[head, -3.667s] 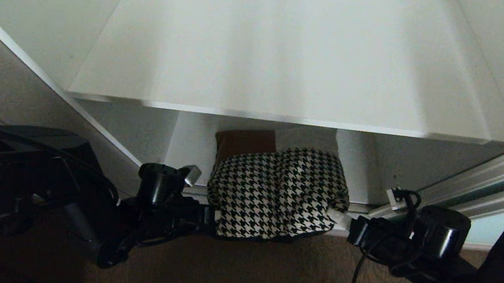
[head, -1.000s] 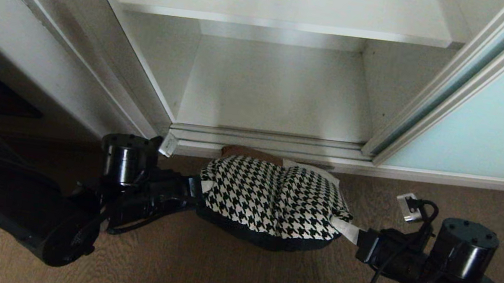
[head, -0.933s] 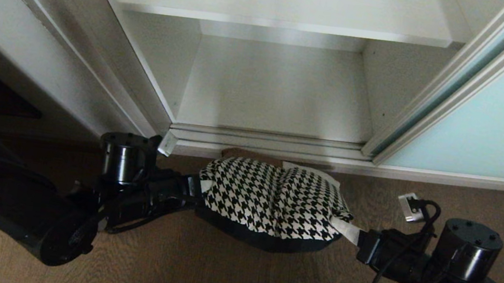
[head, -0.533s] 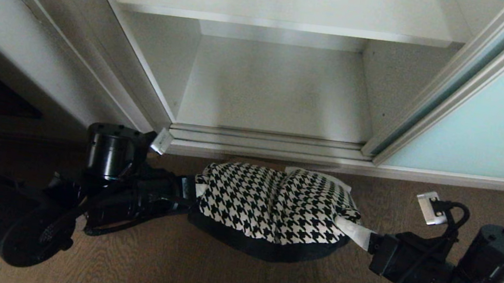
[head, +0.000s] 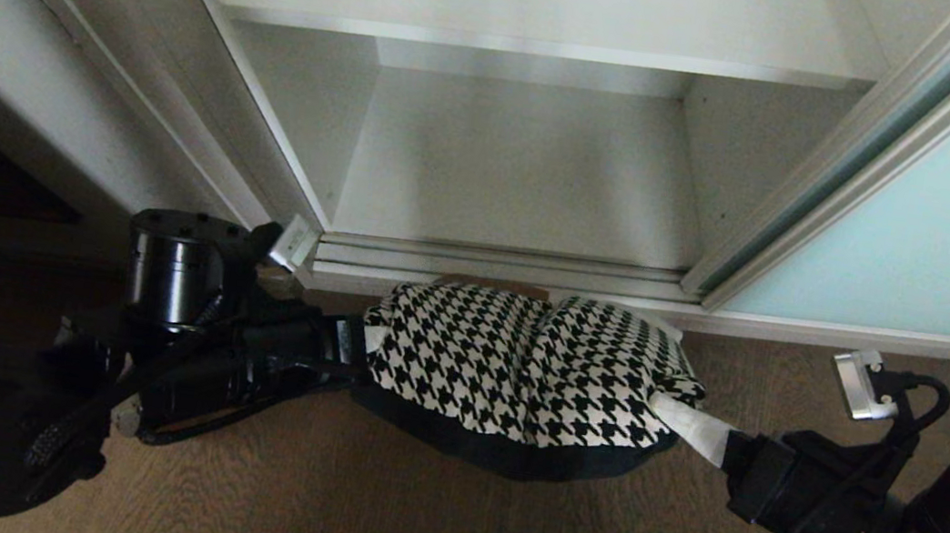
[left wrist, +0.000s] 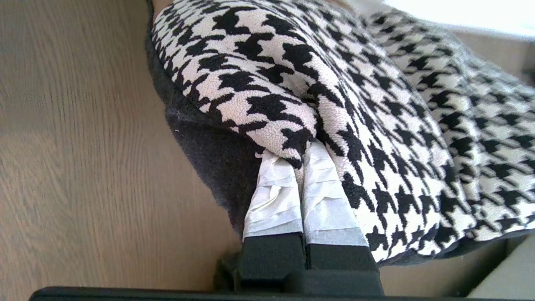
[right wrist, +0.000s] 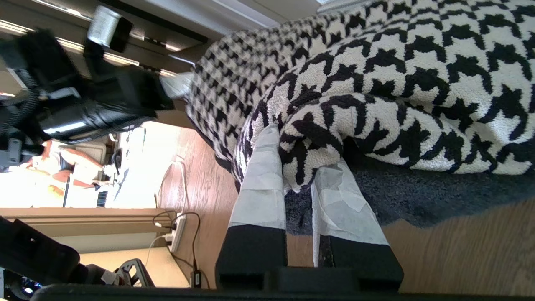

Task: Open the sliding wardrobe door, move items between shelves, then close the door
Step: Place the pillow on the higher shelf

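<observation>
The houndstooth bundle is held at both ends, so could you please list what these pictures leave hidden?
- Houndstooth bundle: its far side and most of the dark underside, head view, hidden by its own bulk.
- Left gripper: what the jaws pinch, left wrist view, tips buried in fabric.
- Sliding wardrobe door: its full width, head view, cut off by the picture edge.
- Upper shelf: its back, cut off likewise.

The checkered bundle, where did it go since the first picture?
The houndstooth bundle came off the bottom shelf and now hangs out over the wooden floor. The left end effector and right end effector still pinch its two ends. The view also pulled back. The sliding door stays open.
</observation>
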